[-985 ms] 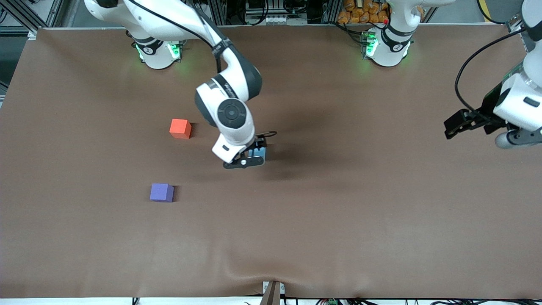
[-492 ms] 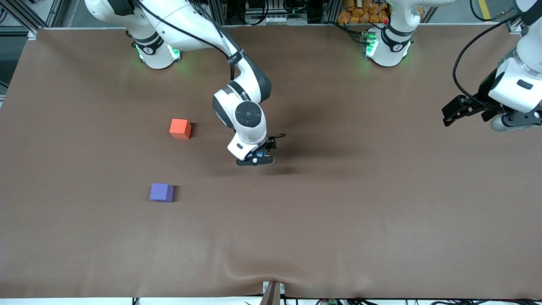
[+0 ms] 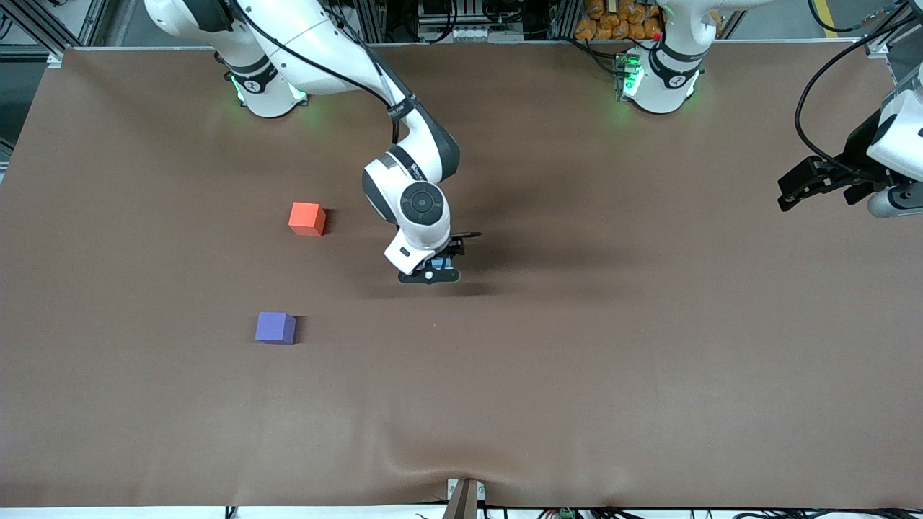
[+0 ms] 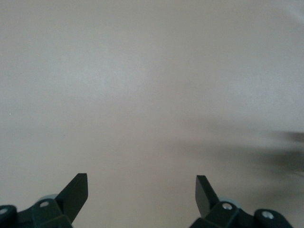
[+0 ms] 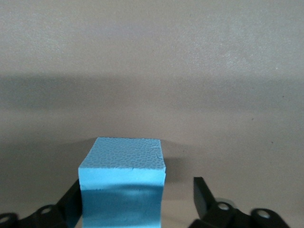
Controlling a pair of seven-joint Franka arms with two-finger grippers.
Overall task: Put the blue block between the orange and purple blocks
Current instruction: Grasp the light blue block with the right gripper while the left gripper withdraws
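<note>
The blue block sits on the brown table, mostly hidden under my right wrist. In the right wrist view the blue block stands between the fingers. My right gripper is open around it: one finger touches a side face, and the other stands off with a gap. The orange block lies toward the right arm's end. The purple block lies nearer the front camera than the orange one. My left gripper is open and empty over the left arm's end of the table.
The brown table cover carries nothing but the three blocks. A small fixture sits at the table edge nearest the front camera. The arm bases stand along the edge farthest from it.
My right gripper has shifted toward the left arm's end and settled around the blue block. My left arm has drawn back toward its end of the table.
</note>
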